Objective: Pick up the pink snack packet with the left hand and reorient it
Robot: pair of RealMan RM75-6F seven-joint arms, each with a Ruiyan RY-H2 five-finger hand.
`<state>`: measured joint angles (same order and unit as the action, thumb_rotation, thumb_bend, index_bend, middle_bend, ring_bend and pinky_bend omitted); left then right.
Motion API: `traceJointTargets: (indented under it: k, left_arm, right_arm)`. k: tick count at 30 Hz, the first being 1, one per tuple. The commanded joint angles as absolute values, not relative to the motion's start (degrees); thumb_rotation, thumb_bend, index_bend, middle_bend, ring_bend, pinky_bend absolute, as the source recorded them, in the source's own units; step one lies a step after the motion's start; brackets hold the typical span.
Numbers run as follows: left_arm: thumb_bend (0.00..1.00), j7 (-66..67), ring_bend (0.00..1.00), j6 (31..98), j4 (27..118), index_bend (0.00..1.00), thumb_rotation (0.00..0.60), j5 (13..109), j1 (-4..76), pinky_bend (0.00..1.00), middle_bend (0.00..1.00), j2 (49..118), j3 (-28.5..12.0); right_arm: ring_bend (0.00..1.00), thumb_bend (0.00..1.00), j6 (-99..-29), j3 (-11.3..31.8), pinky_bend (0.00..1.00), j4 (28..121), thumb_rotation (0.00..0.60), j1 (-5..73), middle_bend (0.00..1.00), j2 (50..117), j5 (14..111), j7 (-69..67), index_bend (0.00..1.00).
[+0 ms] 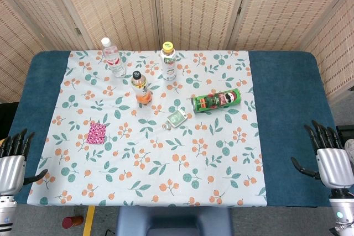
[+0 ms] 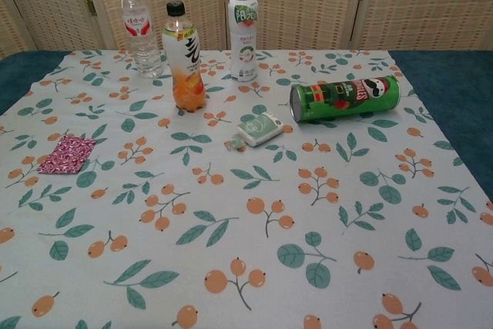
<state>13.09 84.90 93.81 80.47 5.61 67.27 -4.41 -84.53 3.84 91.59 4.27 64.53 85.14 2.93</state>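
Silver left hand (image 1: 12, 167), right hand (image 1: 332, 161), black fingers (image 1: 319, 134)

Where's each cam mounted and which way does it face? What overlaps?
Head view: high, looking steeply down at the table; left robot hand and right robot hand sit open at the near edge.
Chest view: lower, looking across the table toward the screen; no robot hand visible.
Shared: pink packet, three bottles, green can.

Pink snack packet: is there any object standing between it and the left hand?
Nothing visible does. The pink snack packet lies flat, with only bare cloth between it and the left hand; the bottles stand beyond it.
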Motion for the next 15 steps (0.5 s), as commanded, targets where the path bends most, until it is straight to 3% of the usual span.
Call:
traceJointTargets:
  k: [1,15]
  left_arm:
    - [0.12,13.4,0.00,84.6,93.8,0.00,0.600,80.2,5.7,0.00,0.00,67.5,-4.4]
    - [0.12,14.6,0.00,84.1,94.4,0.00,0.600,80.5,6.3,0.00,0.00,67.7,-4.3]
  right_arm:
    - [0.00,0.34,-84.4,3.8,0.00,91.6,0.348,4.3,0.00,64.4,85.2,2.7,0.00]
    - [0.00,0.34,-84.5,3.8,0.00,90.1,0.349,4.1,0.00,64.6,85.0,0.5,0.00]
